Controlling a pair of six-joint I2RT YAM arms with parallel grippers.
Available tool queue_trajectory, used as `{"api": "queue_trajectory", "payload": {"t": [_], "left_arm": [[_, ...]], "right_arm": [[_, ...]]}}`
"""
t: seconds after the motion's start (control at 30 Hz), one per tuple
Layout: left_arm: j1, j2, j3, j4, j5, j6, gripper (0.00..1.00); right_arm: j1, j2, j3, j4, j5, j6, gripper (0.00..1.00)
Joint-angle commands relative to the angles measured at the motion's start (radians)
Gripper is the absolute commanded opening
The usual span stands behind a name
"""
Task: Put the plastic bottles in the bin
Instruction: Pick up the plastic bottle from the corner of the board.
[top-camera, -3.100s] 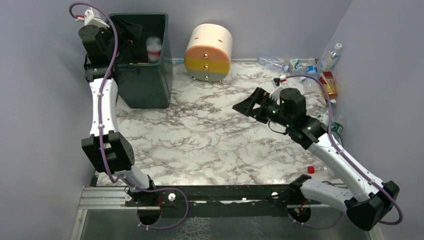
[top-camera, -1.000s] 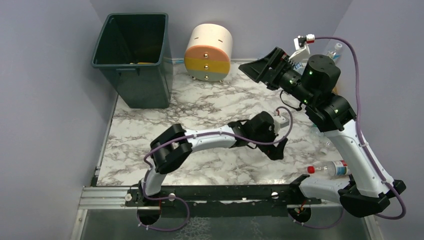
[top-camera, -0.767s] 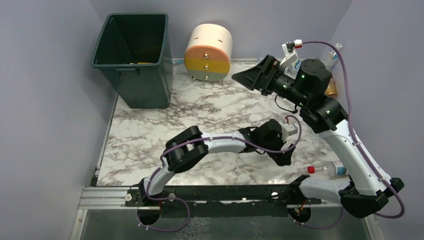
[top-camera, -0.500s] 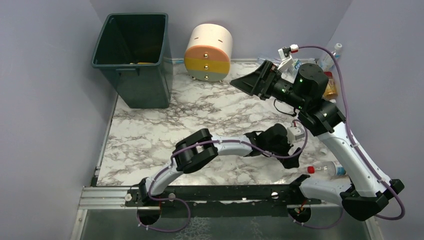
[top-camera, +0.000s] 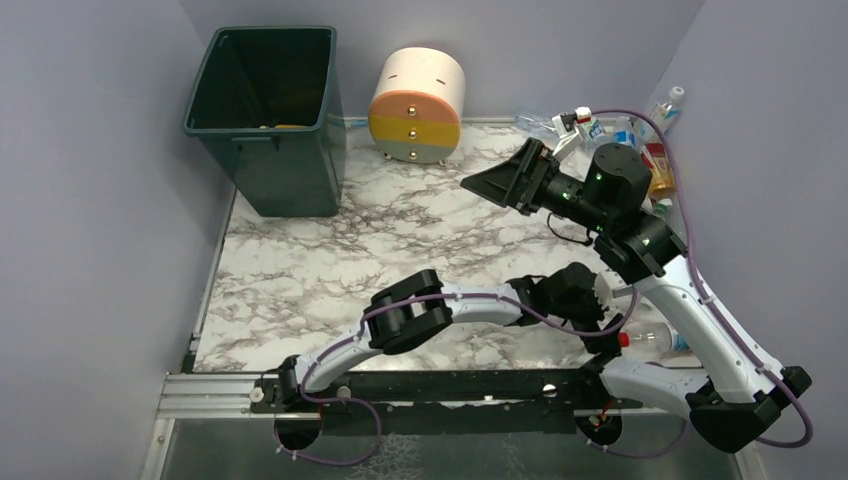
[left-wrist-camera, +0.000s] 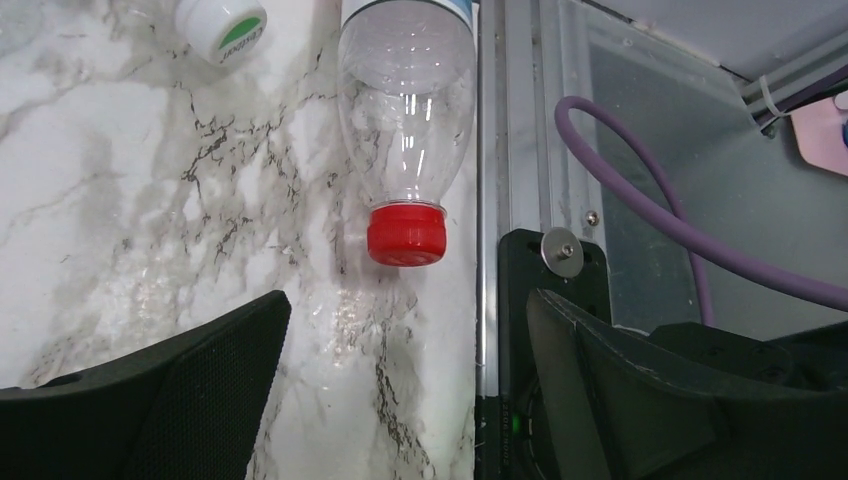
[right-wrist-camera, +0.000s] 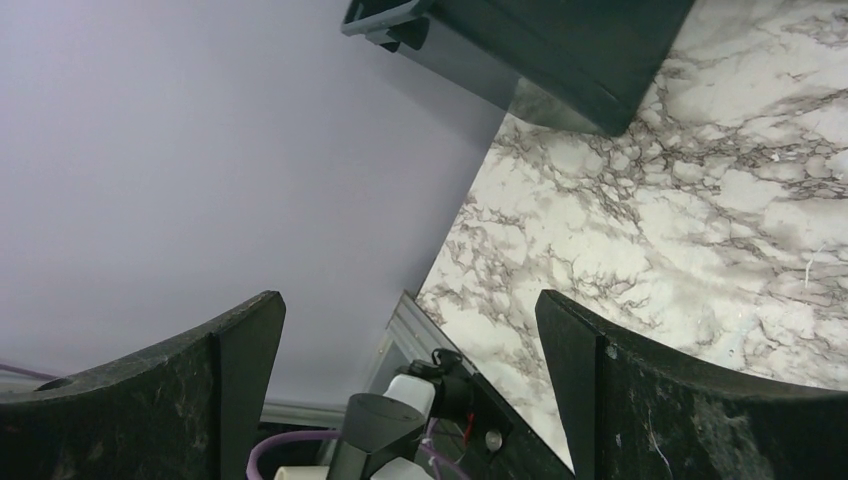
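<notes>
A clear plastic bottle (left-wrist-camera: 405, 110) with a red cap (left-wrist-camera: 405, 235) lies by the table's near right edge, cap toward my left gripper (left-wrist-camera: 410, 300). That gripper is open, and the cap sits just ahead of its fingertips with nothing between them. In the top view the same bottle (top-camera: 655, 340) lies beside the left gripper (top-camera: 603, 340). More plastic bottles (top-camera: 650, 150) crowd the far right corner. The dark green bin (top-camera: 265, 110) stands at the far left, with something orange at its bottom. My right gripper (top-camera: 480, 185) hangs open and empty above mid-table, facing the bin (right-wrist-camera: 530, 50).
A round cream, yellow and grey drawer unit (top-camera: 417, 105) stands at the back beside the bin. A white cap with green print (left-wrist-camera: 222, 22) lies left of the red-capped bottle. The metal rail (left-wrist-camera: 495, 200) and the right arm's base (top-camera: 640, 385) sit right next to that bottle.
My left arm has left the bin and stretched right and toward the near edge, reaching the red-capped bottle. The right arm has risen a little, still open.
</notes>
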Motion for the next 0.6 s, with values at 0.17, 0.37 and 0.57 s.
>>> {"api": "queue_trajectory", "payload": {"t": [0.17,0.37,0.57], "left_arm": [[-0.015,0.096,0.107,0.049,0.044,-0.033,0.9],[-0.018,0.155,0.205,0.045,0.055,-0.052,0.89],[-0.019,0.184,0.22,0.075,0.072,-0.072,0.83]], "right_arm": [[0.006,-0.05,-0.058,0.068,-0.025,0.022,1.0],[0.005,-0.066,-0.079,0.078,-0.026,0.026,0.99],[0.006,-0.073,-0.1,0.088,-0.032,0.028,0.99]]}}
